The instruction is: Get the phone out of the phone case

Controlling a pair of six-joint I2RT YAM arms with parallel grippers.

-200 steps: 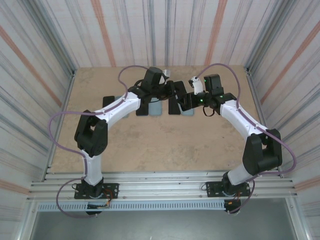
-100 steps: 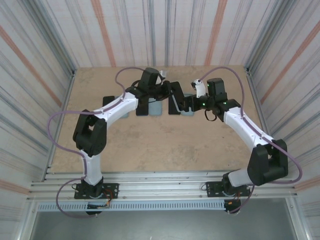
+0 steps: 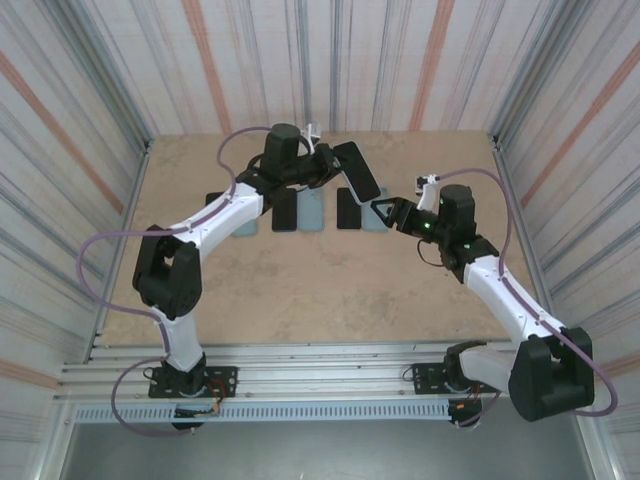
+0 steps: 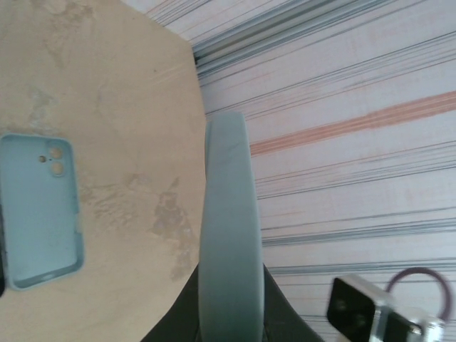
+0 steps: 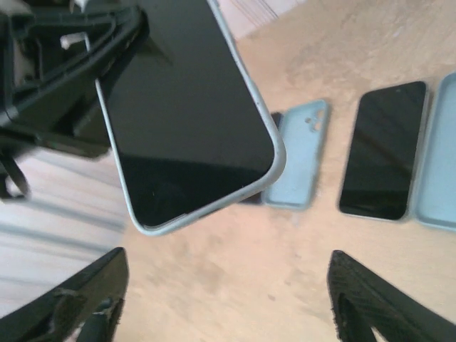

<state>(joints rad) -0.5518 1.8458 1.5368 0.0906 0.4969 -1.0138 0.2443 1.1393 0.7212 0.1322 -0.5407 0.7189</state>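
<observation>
The phone [image 3: 357, 170] is black-screened and sits in a pale blue phone case [image 5: 274, 153]. It is held tilted above the back of the table. My left gripper [image 3: 333, 162] is shut on the case's edge [image 4: 228, 235], which stands between its dark jaws. In the right wrist view the cased phone [image 5: 185, 114] hangs at the upper left, screen facing the camera. My right gripper [image 3: 386, 211] is open and apart from the phone, lower and to its right. Its fingertips [image 5: 85, 296] have nothing between them.
A row of black phones [image 3: 348, 208] and empty pale blue cases [image 3: 311, 210] lies flat across the back of the table [image 3: 300, 290]. One empty case [image 4: 39, 210] lies below my left gripper. Striped walls close in on three sides.
My right gripper has pulled away from the cased phone, down and to the right, with its jaws open. My left gripper has lifted the cased phone up and toward the back.
</observation>
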